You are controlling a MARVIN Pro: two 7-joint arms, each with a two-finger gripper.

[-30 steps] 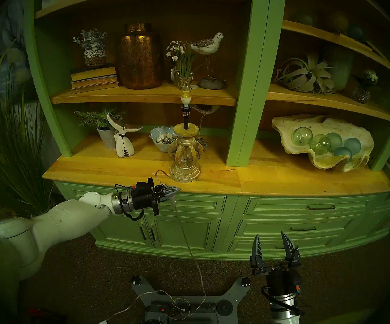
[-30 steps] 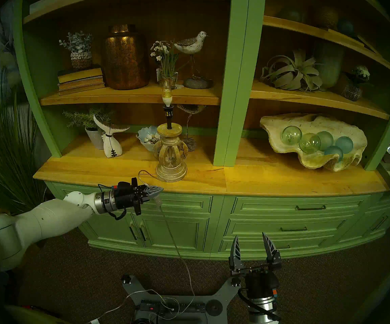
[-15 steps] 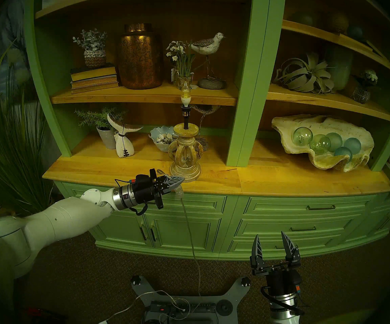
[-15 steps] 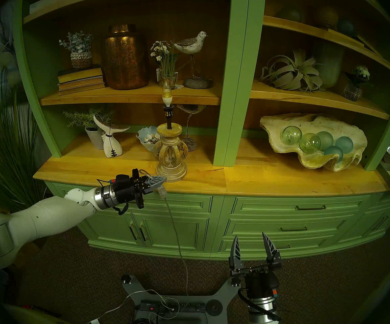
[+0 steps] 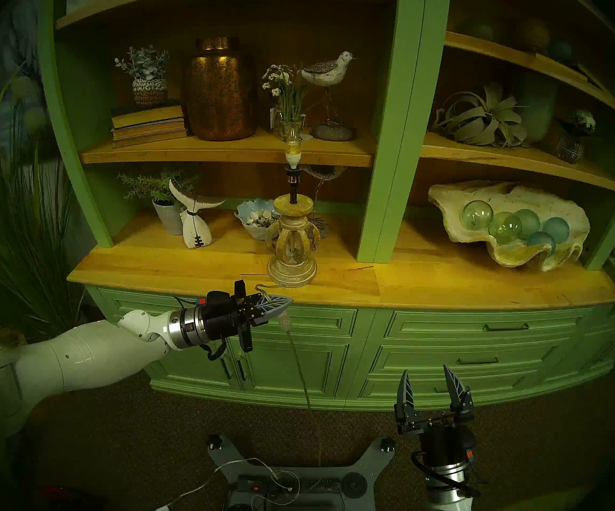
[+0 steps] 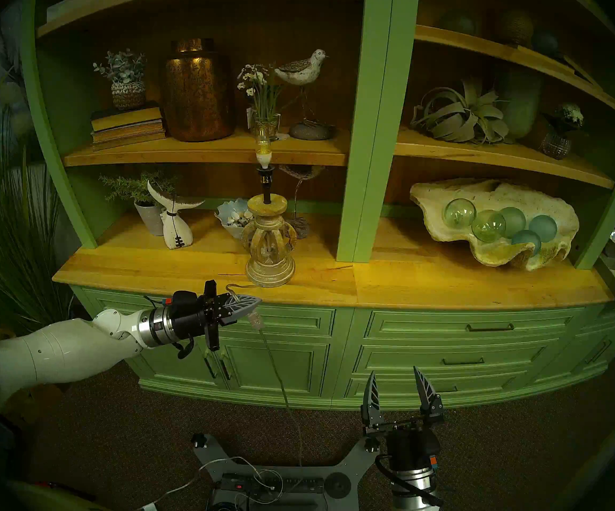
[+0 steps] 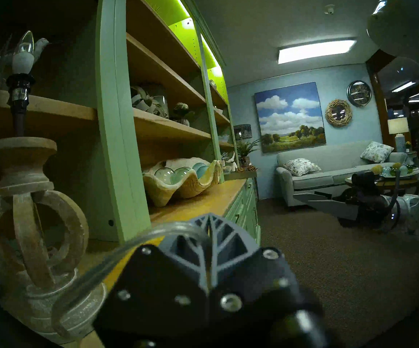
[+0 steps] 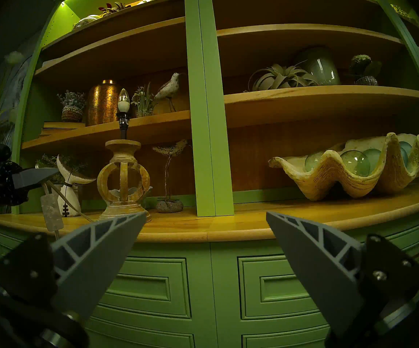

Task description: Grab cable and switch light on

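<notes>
Left gripper (image 5: 280,303) rises slightly and backs toward 7 o'clock versus half second ago, fingers clamped on cable (image 5: 300,366); switch block (image 5: 284,319) hangs just below fingertips. Light (image 5: 292,147) unlit. Right gripper (image 5: 433,388) idle, spread wide. Judgement: switch now presented for pressing.

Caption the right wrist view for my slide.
Open right gripper faces unlit lamp; left gripper holds its cable.
</notes>
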